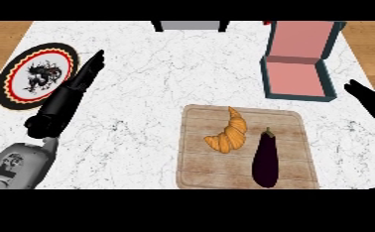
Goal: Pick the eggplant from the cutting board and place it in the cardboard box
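Now eggplant (266,160) lies on cutting board (293,127), right part, beside croissant (228,133). Long way runs near to far, stem toward cardboard box (293,96) past board. Right hand (360,93) nearer, off board's right; open or closed, cannot tell. Left hand (83,76) far left of board, fingers straight.

A croissant (228,134) lies just left of the eggplant (266,159), not touching; the eggplant's right side is clear. The cardboard box (265,77) is open upward, its lid (300,37) raised at the far edge. A bare counter (161,82) strip separates the cutting board (293,122) and the box.

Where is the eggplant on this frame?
In the head view, the eggplant lies on the right side of the cutting board, just right of the croissant and nearer the robot than the open box.
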`<state>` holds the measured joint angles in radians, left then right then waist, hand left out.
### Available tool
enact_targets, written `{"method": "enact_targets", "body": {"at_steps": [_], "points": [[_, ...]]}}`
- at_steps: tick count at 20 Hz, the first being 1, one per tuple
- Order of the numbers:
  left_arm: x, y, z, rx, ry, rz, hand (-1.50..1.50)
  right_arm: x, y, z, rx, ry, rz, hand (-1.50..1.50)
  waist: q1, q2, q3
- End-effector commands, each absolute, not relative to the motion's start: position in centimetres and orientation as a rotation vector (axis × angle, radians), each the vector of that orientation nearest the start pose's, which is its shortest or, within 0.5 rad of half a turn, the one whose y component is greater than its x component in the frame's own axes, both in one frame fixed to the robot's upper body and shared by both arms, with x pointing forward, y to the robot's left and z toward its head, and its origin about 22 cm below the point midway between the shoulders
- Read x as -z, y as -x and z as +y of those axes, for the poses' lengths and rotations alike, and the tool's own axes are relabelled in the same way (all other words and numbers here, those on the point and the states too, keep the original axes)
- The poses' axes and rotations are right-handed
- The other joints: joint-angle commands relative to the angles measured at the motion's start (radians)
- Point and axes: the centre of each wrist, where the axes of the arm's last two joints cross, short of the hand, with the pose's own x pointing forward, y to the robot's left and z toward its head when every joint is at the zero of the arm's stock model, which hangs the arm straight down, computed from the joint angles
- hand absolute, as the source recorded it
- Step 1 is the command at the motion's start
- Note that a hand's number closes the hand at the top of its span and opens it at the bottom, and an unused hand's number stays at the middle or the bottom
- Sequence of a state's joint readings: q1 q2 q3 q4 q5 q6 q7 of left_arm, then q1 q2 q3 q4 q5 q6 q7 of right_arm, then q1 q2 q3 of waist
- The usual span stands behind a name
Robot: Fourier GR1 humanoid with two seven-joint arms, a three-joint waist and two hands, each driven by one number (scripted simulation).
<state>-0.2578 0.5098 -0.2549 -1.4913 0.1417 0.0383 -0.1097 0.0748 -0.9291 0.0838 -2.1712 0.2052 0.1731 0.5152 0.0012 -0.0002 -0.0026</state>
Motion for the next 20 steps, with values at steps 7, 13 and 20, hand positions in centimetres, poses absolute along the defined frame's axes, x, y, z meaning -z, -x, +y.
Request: {"method": "enact_targets", "body": {"at_steps": [7, 13, 20], "points": [[-6.7, -29.4, 25.6, 0.566, -0.057, -1.752, 0.0, -19.5, -20.5, -23.1, -1.331, 0.819, -0.913, -1.5, 0.045, 0.007, -0.001], [-6.3, -29.6, 25.6, 0.553, -0.066, -1.765, 0.0, -17.8, -21.8, -18.5, -1.38, 0.808, -0.786, -1.5, 0.044, 0.007, -0.002], [-5.8, -29.9, 27.7, 0.531, -0.078, -1.753, 0.0, -15.9, -22.7, -14.5, -1.322, 0.761, -0.749, -1.5, 0.02, 0.004, -0.001]]}}
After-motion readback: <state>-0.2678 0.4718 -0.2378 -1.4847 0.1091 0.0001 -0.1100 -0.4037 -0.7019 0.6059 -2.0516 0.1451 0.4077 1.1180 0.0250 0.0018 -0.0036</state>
